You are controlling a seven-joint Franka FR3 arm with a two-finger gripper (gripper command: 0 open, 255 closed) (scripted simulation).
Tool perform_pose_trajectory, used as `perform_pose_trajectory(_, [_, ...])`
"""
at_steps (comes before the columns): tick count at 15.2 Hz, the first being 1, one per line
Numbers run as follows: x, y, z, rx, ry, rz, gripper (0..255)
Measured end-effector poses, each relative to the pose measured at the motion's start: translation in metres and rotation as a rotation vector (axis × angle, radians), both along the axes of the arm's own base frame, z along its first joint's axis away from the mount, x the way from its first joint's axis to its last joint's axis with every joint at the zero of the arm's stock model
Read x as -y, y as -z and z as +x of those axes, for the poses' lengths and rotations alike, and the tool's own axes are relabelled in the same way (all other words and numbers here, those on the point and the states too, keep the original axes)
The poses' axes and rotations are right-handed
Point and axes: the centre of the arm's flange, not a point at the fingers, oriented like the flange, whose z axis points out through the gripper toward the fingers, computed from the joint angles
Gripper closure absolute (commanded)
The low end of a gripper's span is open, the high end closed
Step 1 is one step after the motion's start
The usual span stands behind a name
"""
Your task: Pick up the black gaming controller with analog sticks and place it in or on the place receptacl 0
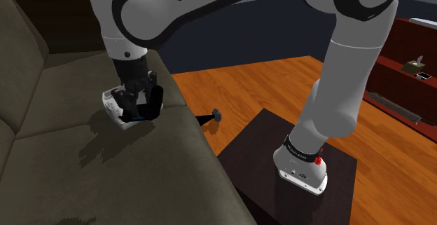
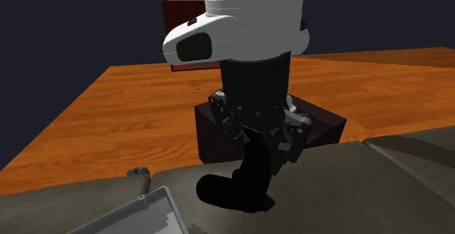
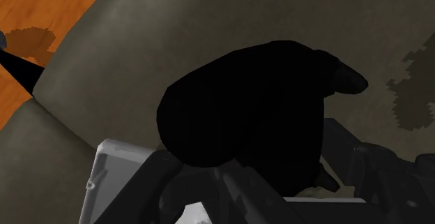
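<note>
Black two-finger gripper [image 1: 139,106] is pointing down over the sofa, its fingers closing around a black, rounded gaming controller [image 2: 237,189] and gripping it between them. The controller is hanging below the hand, low over the cushion. Whether its lower end is touching the fabric cannot be told, because its dark shape is blending into its own shadow.

A shallow grey-white open tray [image 2: 146,209], seemingly the receptacle, is lying on the cushion just beside the controller, toward the second exterior view's lower left. In the wrist view its pale rim is showing right behind the fingers.

The step in hand appears to be the carry and set-down. To do it well, the arm is probably needing to:
- lift slightly so the controller is clearing the tray's raised rim
- shift sideways until the whole body is over the tray's floor
- lower until the controller is resting there, and only then open the fingers

Letting go early is risking a controller propped on the rim or sliding onto the soft cushion.

Around them, the olive-grey upholstered sofa [image 1: 70,153] is spreading out. Beyond its edge the orange wooden floor [image 1: 238,83] is showing, with the dark box stand [image 1: 259,146] carrying the arm's base. Farther off, a red-brown shelf unit [image 1: 413,55] is standing against the wall.
</note>
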Motion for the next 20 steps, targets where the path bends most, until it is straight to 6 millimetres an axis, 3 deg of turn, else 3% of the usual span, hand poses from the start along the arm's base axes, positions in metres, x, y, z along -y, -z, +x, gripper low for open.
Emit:
perform_pose_trajectory(16, [0.051, -0.004, 0.201, 0.0, -0.001, 0.001, 255])
perform_pose_trajectory(20, [0.054, 0.015, 0.215, -0.001, 0.0, -0.001, 255])
